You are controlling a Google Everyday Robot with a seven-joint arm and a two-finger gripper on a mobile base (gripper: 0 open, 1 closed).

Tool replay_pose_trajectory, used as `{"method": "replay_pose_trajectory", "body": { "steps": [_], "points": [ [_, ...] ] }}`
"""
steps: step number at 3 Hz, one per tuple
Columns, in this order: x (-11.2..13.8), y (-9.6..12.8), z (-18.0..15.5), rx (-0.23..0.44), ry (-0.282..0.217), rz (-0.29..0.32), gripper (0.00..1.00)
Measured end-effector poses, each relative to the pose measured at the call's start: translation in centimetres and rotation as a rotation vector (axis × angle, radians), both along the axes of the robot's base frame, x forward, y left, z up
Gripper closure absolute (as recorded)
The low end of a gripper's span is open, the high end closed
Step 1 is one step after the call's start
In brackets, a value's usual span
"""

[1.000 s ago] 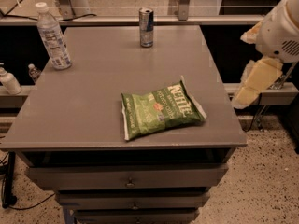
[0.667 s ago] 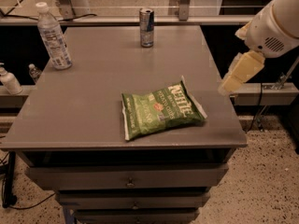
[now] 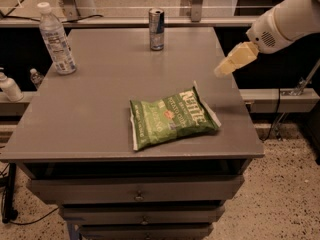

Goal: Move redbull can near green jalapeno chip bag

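The redbull can (image 3: pixel 156 29) stands upright at the far edge of the grey table (image 3: pixel 100 94), near its middle. The green jalapeno chip bag (image 3: pixel 172 117) lies flat toward the front right of the table, white lettering up. My gripper (image 3: pixel 221 72) hangs over the table's right edge, on a white arm reaching in from the upper right. It is to the right of the can, well apart from it, and above and behind the bag. It holds nothing that I can see.
A clear water bottle (image 3: pixel 56 40) with a white cap stands at the far left of the table. Drawers (image 3: pixel 135 194) sit under the tabletop. A small white bottle (image 3: pixel 9 86) is on a low shelf to the left. Speckled floor lies to the right.
My gripper has moved down and leftward from beside the table's right edge to over that edge. The can, bag and bottle have not moved.
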State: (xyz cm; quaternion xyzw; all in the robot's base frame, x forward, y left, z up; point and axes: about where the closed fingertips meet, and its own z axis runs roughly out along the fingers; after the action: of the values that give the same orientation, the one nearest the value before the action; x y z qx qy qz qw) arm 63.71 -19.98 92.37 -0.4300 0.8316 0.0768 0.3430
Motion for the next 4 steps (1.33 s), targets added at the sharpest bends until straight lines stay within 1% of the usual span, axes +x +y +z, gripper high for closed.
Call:
{"method": "replay_pose_trajectory", "body": {
  "steps": [1, 2, 3, 4],
  "points": [
    [0.0, 0.0, 0.0, 0.0, 0.0, 0.0, 0.0],
    [1.0, 0.9, -0.4, 0.047, -0.021, 0.007, 0.0],
    [4.8, 3.8, -0.1, 0.176, -0.078, 0.018, 0.0],
    [9.1, 7.8, 0.8, 0.306, -0.14, 0.057, 0.0]
  ]
}}
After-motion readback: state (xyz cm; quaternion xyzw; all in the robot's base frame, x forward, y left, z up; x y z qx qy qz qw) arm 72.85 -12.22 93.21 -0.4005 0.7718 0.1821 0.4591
